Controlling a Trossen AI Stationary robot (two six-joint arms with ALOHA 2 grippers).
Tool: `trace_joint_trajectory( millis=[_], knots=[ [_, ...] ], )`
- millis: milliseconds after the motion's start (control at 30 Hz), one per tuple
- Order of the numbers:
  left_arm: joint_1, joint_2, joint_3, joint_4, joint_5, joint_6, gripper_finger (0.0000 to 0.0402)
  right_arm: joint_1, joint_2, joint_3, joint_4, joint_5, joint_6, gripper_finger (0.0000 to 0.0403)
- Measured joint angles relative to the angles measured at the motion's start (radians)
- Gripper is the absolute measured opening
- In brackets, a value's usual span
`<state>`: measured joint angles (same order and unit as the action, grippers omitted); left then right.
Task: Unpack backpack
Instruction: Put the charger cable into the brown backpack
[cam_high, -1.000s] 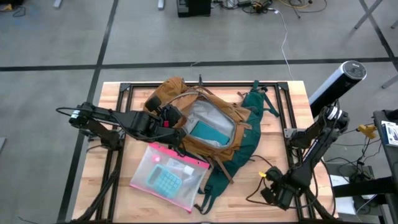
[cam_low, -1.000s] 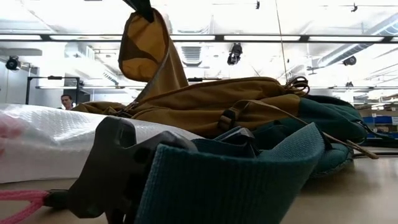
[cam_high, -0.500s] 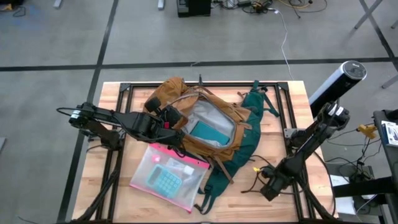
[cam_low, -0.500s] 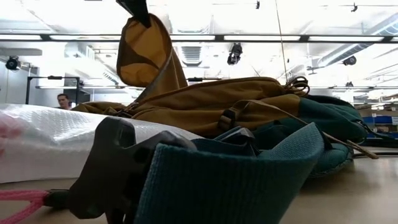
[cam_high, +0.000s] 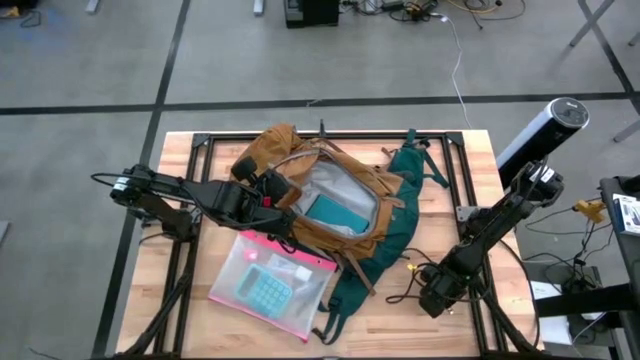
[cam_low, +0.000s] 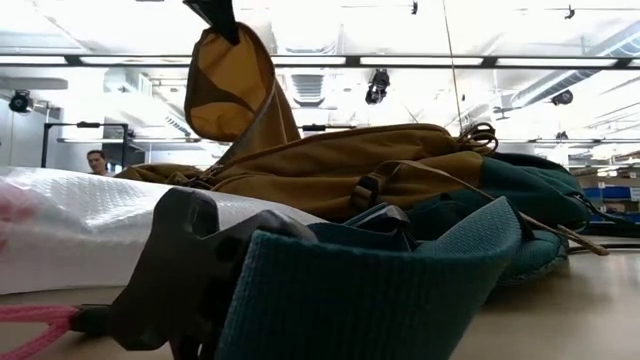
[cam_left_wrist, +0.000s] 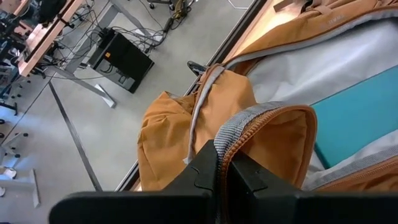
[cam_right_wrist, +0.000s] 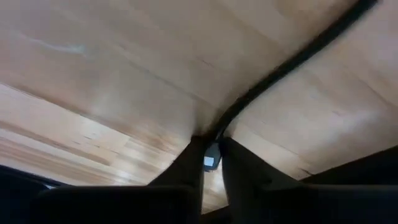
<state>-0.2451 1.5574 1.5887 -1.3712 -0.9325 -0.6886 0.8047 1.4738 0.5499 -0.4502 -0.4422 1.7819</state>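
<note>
The mustard-tan backpack (cam_high: 340, 200) lies on its dark green back at mid-table. Its mouth gapes, showing grey lining and a teal flat item (cam_high: 335, 213) inside. My left gripper (cam_high: 272, 190) reaches in from the table's left and is shut on the mouth's zip edge. My right gripper (cam_high: 428, 298) is low over the near right of the table, to the right of the green straps. It is shut on a thin black cable (cam_high: 405, 285) with a yellow end (cam_high: 410, 268). My left gripper pinches the zip-lined edge of the backpack's mouth (cam_left_wrist: 239, 127) between its two fingers, coming from the table's left and slanting down. That flap (cam_low: 230, 85) stands lifted above the pack; the rest of the pack lies on the table. My right gripper pinches the black cable (cam_right_wrist: 227, 118) between its fingers, which point steeply down at the tabletop. A small pale piece (cam_right_wrist: 211, 162) sits between the fingers. The rest of the cable (cam_right_wrist: 292, 62) runs away along the wood.
A clear pink-edged pouch (cam_high: 270, 285) holding a teal calculator lies on the table in front of the pack, below my left arm. Green shoulder straps (cam_low: 370, 300) spread toward the near edge. A person (cam_low: 97, 160) stands far behind the table.
My right gripper has gone down toward the tabletop and a little toward the table's left, turning as it went. The black cable with the yellow end has shifted leftward with it.
</note>
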Motion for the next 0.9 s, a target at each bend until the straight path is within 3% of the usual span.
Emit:
trace_joint_trajectory(
  millis=[167,267,467,667,767,900],
  knots=[
    [-0.003,0.000,0.000,0.000,0.000,-0.005,0.0000,0.000,-0.004,0.007,-0.005,0.018,-0.035,0.0017],
    [-0.003,0.000,0.000,-0.001,0.000,-0.004,0.0000,0.002,-0.029,0.035,-0.041,0.080,-0.064,0.0005],
    [-0.003,-0.001,-0.001,-0.001,0.000,-0.003,0.0000,-0.002,-0.100,0.122,-0.178,0.362,-0.096,0.0002],
    [-0.002,-0.019,-0.001,-0.009,0.000,0.003,0.0000,-0.002,-0.143,0.144,-0.180,0.495,-0.149,0.0002],
    [-0.002,-0.038,-0.001,-0.036,0.000,-0.002,0.0000,0.002,-0.148,0.144,-0.172,0.509,-0.306,0.0001],
    [-0.003,-0.062,-0.001,-0.075,0.000,-0.025,0.0000,0.029,-0.144,0.145,-0.164,0.432,-0.592,0.0001]
  ],
)
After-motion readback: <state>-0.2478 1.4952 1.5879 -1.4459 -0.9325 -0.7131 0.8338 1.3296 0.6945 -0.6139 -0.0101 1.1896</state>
